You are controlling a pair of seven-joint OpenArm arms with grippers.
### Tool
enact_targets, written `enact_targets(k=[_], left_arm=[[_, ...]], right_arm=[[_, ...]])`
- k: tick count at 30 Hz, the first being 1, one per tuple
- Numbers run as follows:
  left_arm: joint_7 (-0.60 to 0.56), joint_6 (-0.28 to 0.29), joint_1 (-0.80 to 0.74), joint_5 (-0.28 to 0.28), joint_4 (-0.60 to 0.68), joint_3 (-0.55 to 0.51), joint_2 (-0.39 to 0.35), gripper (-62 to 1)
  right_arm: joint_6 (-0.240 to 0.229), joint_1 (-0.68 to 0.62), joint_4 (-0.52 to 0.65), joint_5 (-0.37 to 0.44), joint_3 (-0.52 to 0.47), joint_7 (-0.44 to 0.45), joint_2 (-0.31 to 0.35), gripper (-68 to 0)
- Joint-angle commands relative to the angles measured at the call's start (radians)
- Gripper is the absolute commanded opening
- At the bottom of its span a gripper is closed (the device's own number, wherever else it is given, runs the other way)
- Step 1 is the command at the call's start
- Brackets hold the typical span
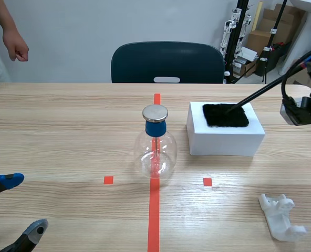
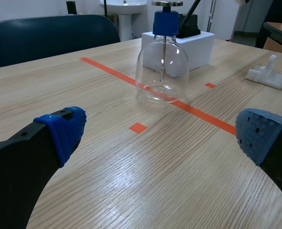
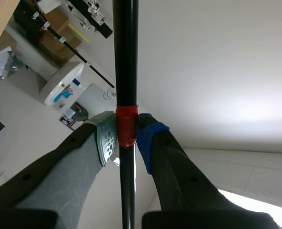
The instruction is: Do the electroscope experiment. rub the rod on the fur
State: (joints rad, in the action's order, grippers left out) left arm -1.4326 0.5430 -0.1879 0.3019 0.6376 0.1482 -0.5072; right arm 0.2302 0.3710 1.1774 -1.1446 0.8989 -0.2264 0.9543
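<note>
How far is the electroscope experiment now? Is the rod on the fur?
Done: the right tool is shut on the black rod. In hand: its tip touches the fur on the white box. Left: likely bringing the rod to the electroscope. The left tool is open.

The rod tip is lost against the black fur.

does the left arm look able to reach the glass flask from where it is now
Likely yes. The left tool stands open and low over the table, with nothing standing between it and the flask. The white box sits beyond the flask, out of the way.
</note>
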Motion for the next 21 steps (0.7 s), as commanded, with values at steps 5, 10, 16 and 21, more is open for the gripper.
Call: enact_targets(k=[5,10,16,21], left_arm=[[-0.017,-0.002,0.003,-0.01,0.011,-0.01,-0.011,1.4],[-0.017,-0.002,0.003,-0.01,0.011,-0.01,-0.011,1.4],[-0.017,-0.002,0.003,-0.01,0.011,-0.01,-0.011,1.4],[-0.017,-0.002,0.003,-0.01,0.011,-0.01,-0.011,1.4]], right_arm=[[0.008,0.022,0.016,-0.01,-0.008,-0.027,-0.048,-67.4],[-0.043,0.022,0.005,0.011,-0.008,-0.085,-0.009,-67.4],[-0.061,0.022,0.0,-0.005,-0.008,-0.05,0.011,-67.4],[0.021,0.019,0.012,-0.003,-0.008,0.008,-0.029,-67.4]])
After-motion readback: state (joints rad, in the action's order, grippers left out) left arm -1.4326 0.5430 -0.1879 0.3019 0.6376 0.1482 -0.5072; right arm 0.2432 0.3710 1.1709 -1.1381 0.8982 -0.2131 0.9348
